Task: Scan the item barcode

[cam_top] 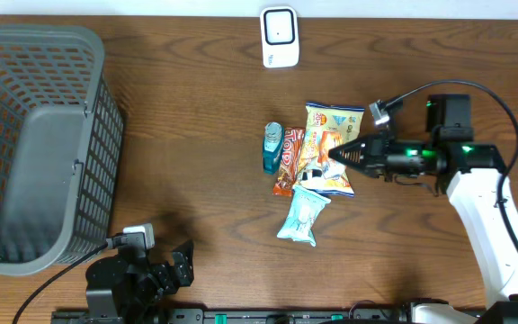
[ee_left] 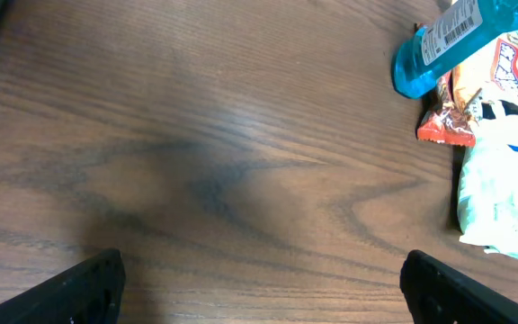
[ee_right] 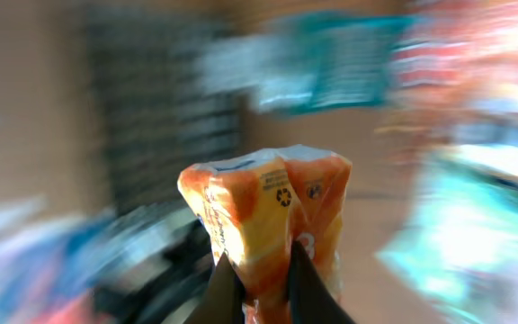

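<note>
Overhead and wrist views. Places the snack bag [cam_top: 331,148], yellow-orange, just right of the centre of the table [cam_top: 196,108], above a small heap: a larger pale yellow bag touching a red wrapper [cam_top: 286,164] on its left, with a blue bottle [cam_top: 272,148] left of that and a pale teal packet [cam_top: 302,216] on the near side. Shows the right gripper [cam_top: 340,155] reaching in from the right, fingers [ee_right: 226,292] pressed together on a fold at the bag's right edge; lifted clear of the heap. Shows the left gripper [ee_left: 261,261] at the near left, fingers spread wide, holding nothing, well apart from the heap. Marks a white unit [cam_top: 279,37] at the far edge, probably the scanner, and a grey basket [cam_top: 104,135] at the left.

Judged light, soft and puffed with air; glossy film, likely slippery and apt to crumple; contents probably brittle. Best taken at a flat sealed edge or corner, not across the puffed belly. Calls for a firm but gentle pinch, leaving the barcode panel uncovered and unwrinkled toward the scanner. No barcode visible on the bag in these views.
</note>
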Controlling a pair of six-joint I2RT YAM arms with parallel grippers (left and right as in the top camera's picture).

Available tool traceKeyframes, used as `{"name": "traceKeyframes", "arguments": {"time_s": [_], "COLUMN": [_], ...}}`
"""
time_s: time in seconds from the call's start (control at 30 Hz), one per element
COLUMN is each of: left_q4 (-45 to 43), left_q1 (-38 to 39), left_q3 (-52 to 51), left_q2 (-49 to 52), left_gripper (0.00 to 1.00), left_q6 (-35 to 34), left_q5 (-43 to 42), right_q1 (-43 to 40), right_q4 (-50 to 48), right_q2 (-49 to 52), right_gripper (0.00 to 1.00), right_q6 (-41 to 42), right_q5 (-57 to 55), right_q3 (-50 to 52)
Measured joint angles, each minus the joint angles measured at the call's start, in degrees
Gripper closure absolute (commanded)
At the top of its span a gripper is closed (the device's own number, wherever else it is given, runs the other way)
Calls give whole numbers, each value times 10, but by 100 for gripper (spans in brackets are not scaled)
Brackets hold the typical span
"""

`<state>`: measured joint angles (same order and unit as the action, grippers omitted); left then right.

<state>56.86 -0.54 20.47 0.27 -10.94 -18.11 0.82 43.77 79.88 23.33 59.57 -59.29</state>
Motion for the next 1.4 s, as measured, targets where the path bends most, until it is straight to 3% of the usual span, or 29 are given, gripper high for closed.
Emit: {"name": "traceKeyframes", "arguments": {"time_s": [0.13,0.27,0.3,0.37,0.47,0.5,0.7,1.0,1.23,1.4], "left_q4": [0,0,0,0,0,0,0,0,1,1], "left_q1": [0,0,0,0,0,0,0,0,0,0], "left_q3": [0,0,0,0,0,0,0,0,0,0], "left_q2": [0,0,0,0,0,0,0,0,0,0], "left_gripper": [2,2,2,2,2,2,2,2,2,2], "left_q6": [0,0,0,0,0,0,0,0,0,0], "left_q5": [0,0,0,0,0,0,0,0,0,0], "right_q1": [55,106,119,136,145,145,144,143,99,39], "right_q4": [22,-2,-7,-11,-13,-13,-11,56,147,159], "right_q2": [1,12,19,35,67,80,107,71,32,32], "right_gripper": [89,85,80,55,43,29,3,1,11,18], "right_q6": [63,97,102,112,120,122,131,109,98,95], "right_q5": [-287,-447,-479,-535,-587,-597,-606,-596,-616,-620], "right_q3": [6,15,15,15,16,16,18,-21,-30,-30]}}
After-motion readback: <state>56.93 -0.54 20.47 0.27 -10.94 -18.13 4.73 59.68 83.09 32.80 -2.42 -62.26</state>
